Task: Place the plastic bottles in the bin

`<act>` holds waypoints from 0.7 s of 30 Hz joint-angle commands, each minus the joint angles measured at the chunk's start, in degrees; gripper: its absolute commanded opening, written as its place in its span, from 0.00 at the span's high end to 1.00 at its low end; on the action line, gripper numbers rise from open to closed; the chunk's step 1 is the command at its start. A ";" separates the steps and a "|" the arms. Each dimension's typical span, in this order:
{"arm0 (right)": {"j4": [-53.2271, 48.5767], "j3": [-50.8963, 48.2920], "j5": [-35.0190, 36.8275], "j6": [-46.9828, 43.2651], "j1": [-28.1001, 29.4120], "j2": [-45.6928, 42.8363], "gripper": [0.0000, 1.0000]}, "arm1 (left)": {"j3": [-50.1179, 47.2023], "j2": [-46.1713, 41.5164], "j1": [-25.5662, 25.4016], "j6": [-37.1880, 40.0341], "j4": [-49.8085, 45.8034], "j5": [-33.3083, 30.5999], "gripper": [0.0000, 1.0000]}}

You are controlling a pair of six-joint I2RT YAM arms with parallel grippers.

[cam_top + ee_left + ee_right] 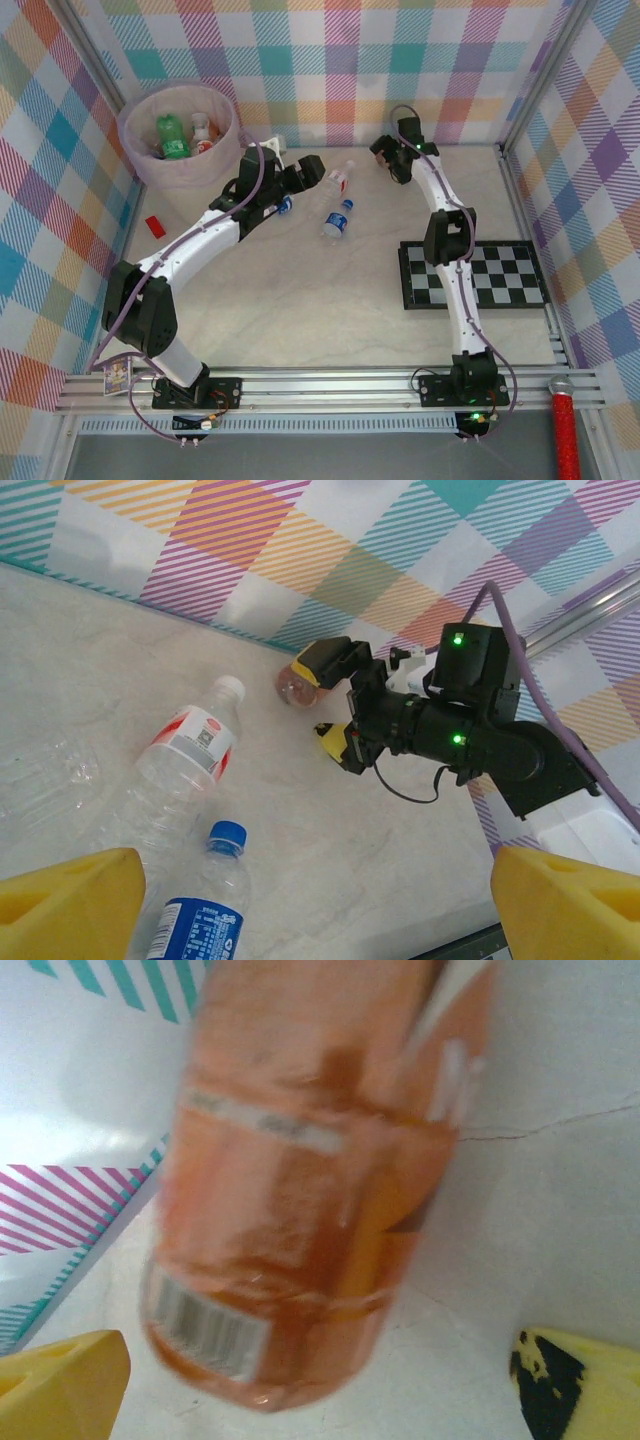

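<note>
1. The bin [165, 172] is pictured in the far-left corner, set close to both walls. A green bottle [172, 137] and a red-capped bottle [203, 135] are seen inside it.
2. A red block [153, 225] is shown flat by the left edge, in front of the bin and apart from it.
3. The left gripper [312, 175] is held high, just right of the bin. Its fingers [70, 900] are spread wide and nothing is held between them.
4. Two bottles are seen lying just ahead of it: a clear bottle [338, 181] with a red label and a blue-labelled bottle [338, 220], close together. Whether they touch cannot be told.
5. From there to the near edge, the table [300, 310] is left bare between the two arms.
6. The right gripper [388, 160] is seen low by the back wall. Its fingers [60, 1380] are parted wide around a blurred orange bottle [300, 1190], which neither finger is seen to touch. The bottle is shown on the table near the foot of the wall, with little room behind it.
7. A checkerboard [500, 275] is laid flat near the right edge, just beside the right arm.
</note>
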 commanded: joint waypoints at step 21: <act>0.95 -36.79 7.09 -10.03 -4.34 -28.57 0.00 | -0.42 -3.79 -0.48 -2.89 2.11 -0.06 0.12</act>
